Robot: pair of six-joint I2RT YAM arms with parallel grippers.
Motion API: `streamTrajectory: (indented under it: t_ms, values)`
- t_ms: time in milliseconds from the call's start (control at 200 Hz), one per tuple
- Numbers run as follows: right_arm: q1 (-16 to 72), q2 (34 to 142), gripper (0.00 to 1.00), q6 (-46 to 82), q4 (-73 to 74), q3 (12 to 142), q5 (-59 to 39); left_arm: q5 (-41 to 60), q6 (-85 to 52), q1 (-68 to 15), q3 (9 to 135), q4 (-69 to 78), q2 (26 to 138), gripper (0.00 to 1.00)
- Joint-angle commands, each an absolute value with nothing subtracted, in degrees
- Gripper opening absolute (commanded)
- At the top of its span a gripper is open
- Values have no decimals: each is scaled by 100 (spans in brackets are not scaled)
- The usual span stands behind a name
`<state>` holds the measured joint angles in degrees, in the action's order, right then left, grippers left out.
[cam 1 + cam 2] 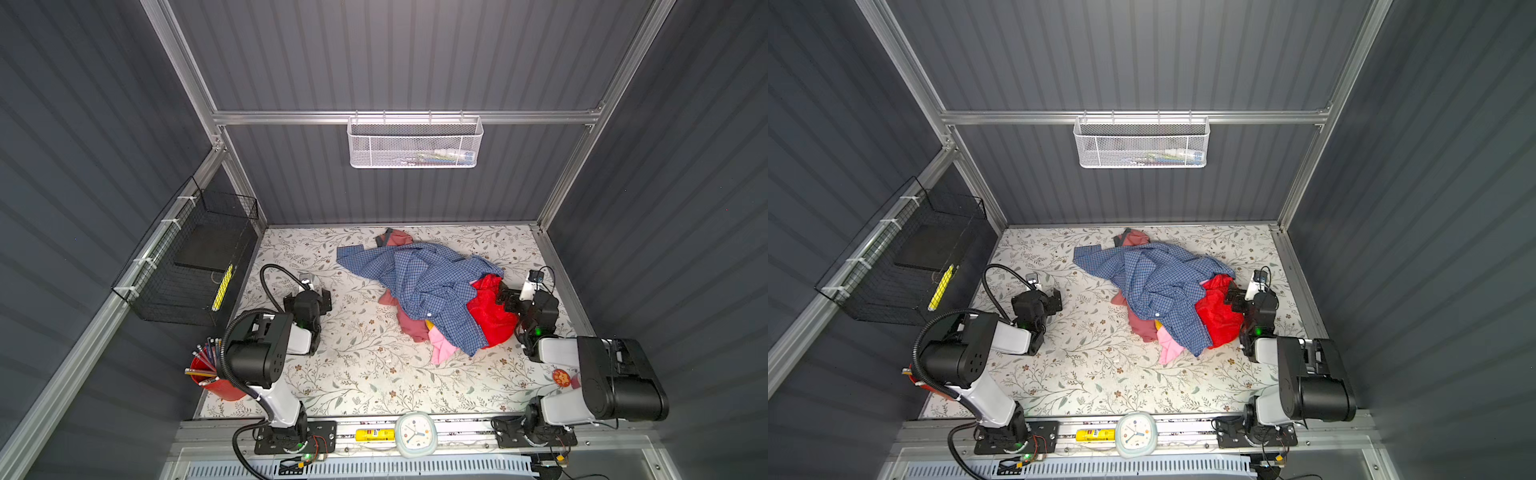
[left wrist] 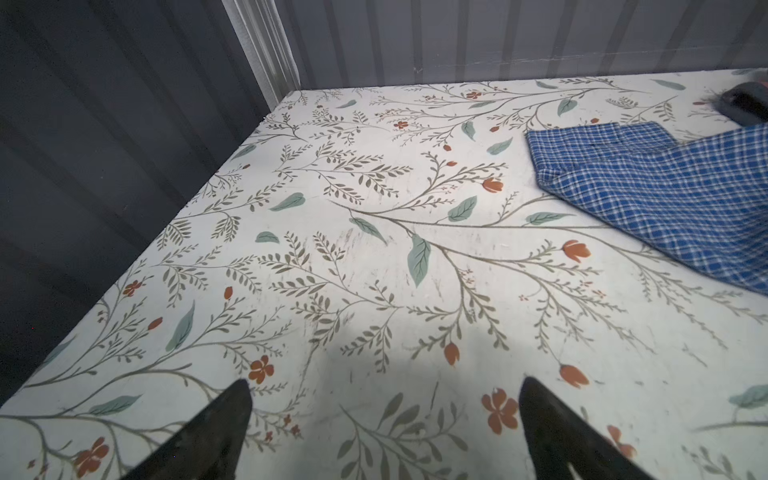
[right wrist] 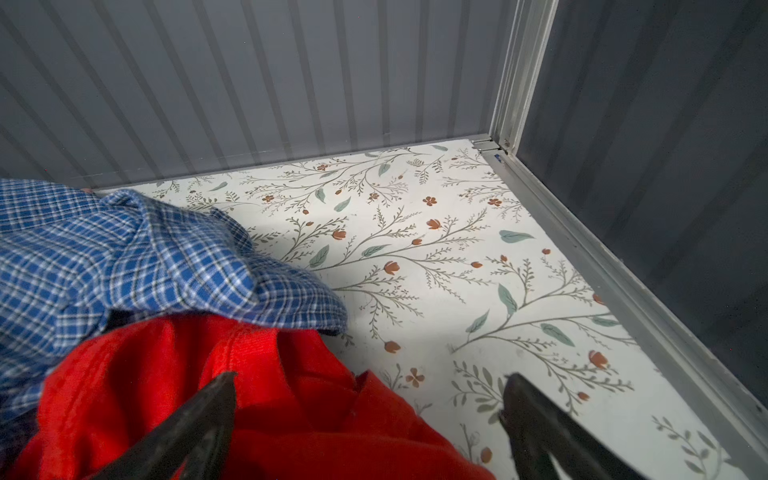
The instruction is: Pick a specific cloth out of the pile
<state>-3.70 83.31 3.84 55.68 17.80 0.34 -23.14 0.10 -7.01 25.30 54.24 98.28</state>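
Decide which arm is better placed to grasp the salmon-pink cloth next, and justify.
Left. The cloth pokes out of the pile on the left, facing the open left gripper; the right gripper hangs by the red cloth.

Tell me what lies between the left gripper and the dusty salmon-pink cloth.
Only bare floral tabletop separates the left gripper from the cloth, in both top views.

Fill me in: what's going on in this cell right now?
Nothing is held yet. Both arms sit low either side of the pile, jaws open: the left gripper over the floral table, the right gripper at the red cloth. The salmon-pink cloth lies mostly buried under the blue checked shirt.
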Motion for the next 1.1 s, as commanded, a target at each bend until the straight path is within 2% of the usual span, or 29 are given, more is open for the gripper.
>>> streamTrajectory:
  t_ms: [0, 751, 926, 1001, 1096]
  values:
    - [-384, 8368, 99, 338, 5556, 1889, -4, -2276, -92, -642, 2601, 5431, 9839, 100]
    - [-380, 8310, 99, 350, 5520, 1902, 4, -2266, -101, -642, 2595, 5420, 9828, 100]
    - [-383, 7545, 99, 506, 3275, 2852, 373, -2513, -110, -641, 2581, 5271, 9485, 100]
    - [-412, 7221, 99, 747, 2469, 3282, 503, -2800, -400, -642, 2953, 3951, 9005, 100]
    - [-446, 6973, 99, 960, 1408, 3956, 166, -2921, -711, -637, 3594, 2435, 8586, 100]
